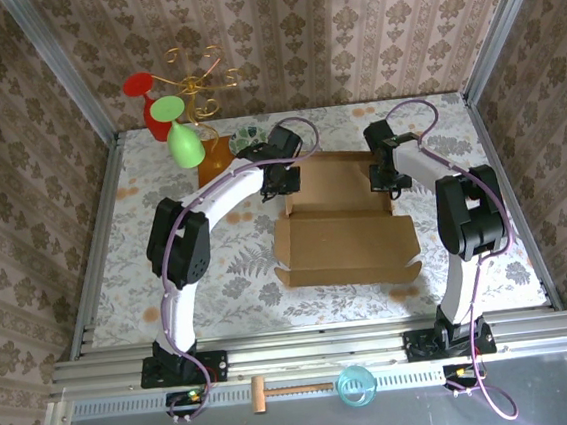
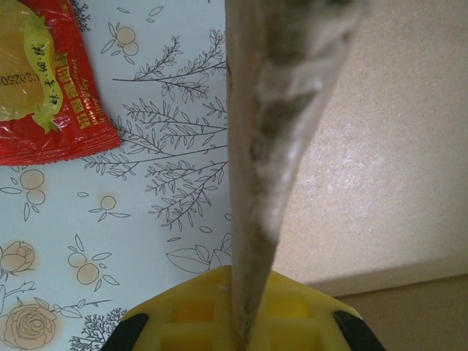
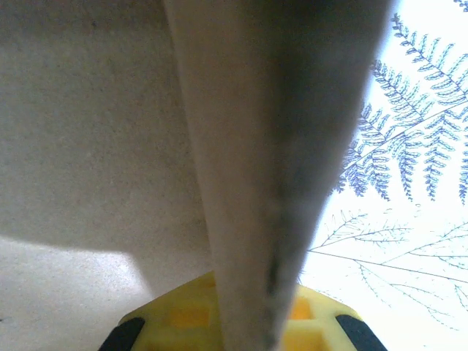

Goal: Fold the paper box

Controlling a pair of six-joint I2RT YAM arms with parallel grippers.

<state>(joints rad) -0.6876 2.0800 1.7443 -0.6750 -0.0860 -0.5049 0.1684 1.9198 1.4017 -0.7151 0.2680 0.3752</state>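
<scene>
Damask-papered walls (image 1: 296, 30), floral tabletop (image 1: 129, 273), aluminium frame rails (image 1: 307, 349)

Evenly bright top view, soft shadows. In both wrist views the paper box (image 2: 270, 146) wall, running six to twelve o'clock, is blurred close-up; the table (image 2: 146, 219) print is sharp.

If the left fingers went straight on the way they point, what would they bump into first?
The paper box: its raised flap is pinched in the left fingers and runs straight ahead. Beyond it probably comes the flowery tablecloth, though depth is unclear.
</scene>
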